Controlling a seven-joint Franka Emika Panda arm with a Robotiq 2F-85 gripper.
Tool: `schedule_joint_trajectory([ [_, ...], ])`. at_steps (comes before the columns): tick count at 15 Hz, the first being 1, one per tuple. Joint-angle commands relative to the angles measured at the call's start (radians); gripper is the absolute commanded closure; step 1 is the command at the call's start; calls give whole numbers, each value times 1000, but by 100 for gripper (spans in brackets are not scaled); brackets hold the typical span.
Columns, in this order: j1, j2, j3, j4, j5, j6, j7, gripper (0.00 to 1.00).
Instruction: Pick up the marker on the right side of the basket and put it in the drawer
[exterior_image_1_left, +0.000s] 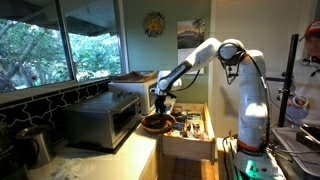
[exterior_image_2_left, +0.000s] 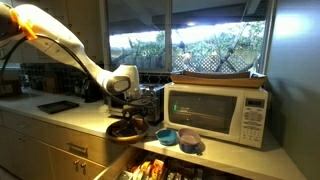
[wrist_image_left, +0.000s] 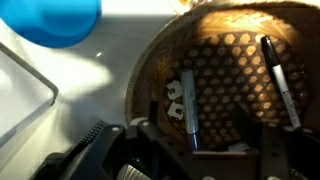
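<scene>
Marker (wrist_image_left: 280, 80) lies in the basket (wrist_image_left: 225, 30) in the wrist view, off to one side of the gripper (wrist_image_left: 195, 150), whose jaws are spread wide and empty. In both exterior views the gripper hangs just over the basket, with the drawer (exterior_image_1_left: 188, 147) open nearby. No pick-up yet.

The basket (exterior_image_2_left: 127, 128) sits on the counter (exterior_image_2_left: 60, 112), near its front edge. In an exterior view the microwave (exterior_image_2_left: 215, 112) stands to the right of the basket. The near bowl (exterior_image_2_left: 167, 136) lies just beside the basket, and the far bowl (exterior_image_2_left: 190, 141) lies beyond it, before the microwave. The open drawer (exterior_image_2_left: 150, 170) lies below and before the basket. In the wrist view the middle marker (wrist_image_left: 188, 110) lies in the basket near its centre, and the right marker (wrist_image_left: 281, 82) lies in it close to its right rim.
</scene>
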Motion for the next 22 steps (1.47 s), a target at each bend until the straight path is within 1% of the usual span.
schedule_joint_trajectory([
  [1,-21,32,52,38,-47,24,55,38],
  [3,-19,37,65,41,-75,23,94,39],
  [5,-22,42,76,38,-90,22,127,39],
  [6,-23,42,81,32,-93,20,143,36],
  [7,-24,40,84,22,-90,18,159,37],
  [9,-27,45,90,7,-79,24,183,33],
  [11,-33,53,98,2,-60,33,191,31],
  [15,-45,98,106,41,-73,42,183,37],
  [19,-64,130,121,66,-50,30,158,39],
  [22,-74,152,137,84,-45,30,154,48],
])
